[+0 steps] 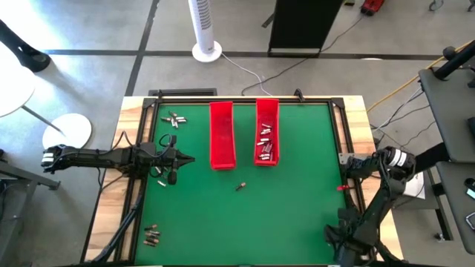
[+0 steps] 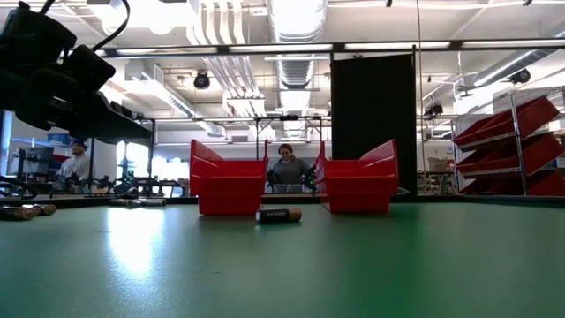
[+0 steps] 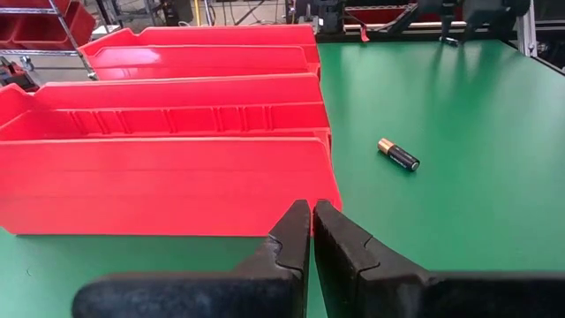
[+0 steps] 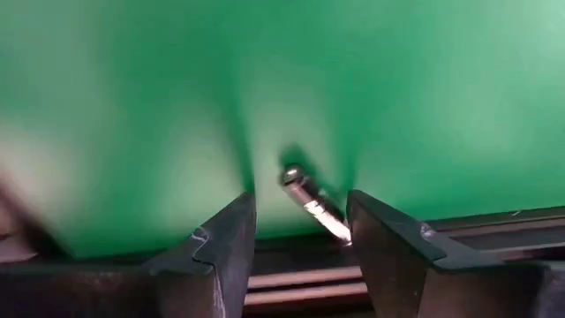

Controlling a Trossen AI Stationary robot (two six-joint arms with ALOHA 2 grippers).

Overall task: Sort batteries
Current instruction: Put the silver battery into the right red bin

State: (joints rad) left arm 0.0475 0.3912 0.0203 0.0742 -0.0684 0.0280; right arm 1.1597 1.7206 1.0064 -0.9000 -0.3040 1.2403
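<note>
Nearest, at the near right border of the green surface [image 1: 297,211], well apart from the red tray with cells [image 1: 258,130] and to its right: right pincer [image 4: 300,243], low over the green, fingers apart. Between those fingers, one silvery cell [image 4: 311,199], lying slanted just beside the black frame [image 4: 291,287] of the surface, not clamped yet. Looks like the picking step of the sorting: pincer placed around a cell, grasp not made.

For the next move, probably: closing on the cell across its thin body, then lifting and carrying it to the tray. Calls for care, since the cell is round, lies askew to the fingers and can roll or slip against the frame.

Also on the near side, far to the left of the tray: a small group of dark cells [image 1: 152,236]. Closer to the tray, just in front of it and slightly to its left: a lone dark cell [image 1: 240,186], lying flat on the green.

Left of the tray, beyond the second red tray [image 1: 213,133]: left pincer [image 3: 312,231], fingers pressed together, holding nothing, apparently waiting.

Inside the tray itself: several silvery cells at its near end. In the second tray: no cells to be seen.

Farthest, to the left of the tray, near the far corner: a few loose silvery cells [image 1: 174,119], not sorted yet.
</note>
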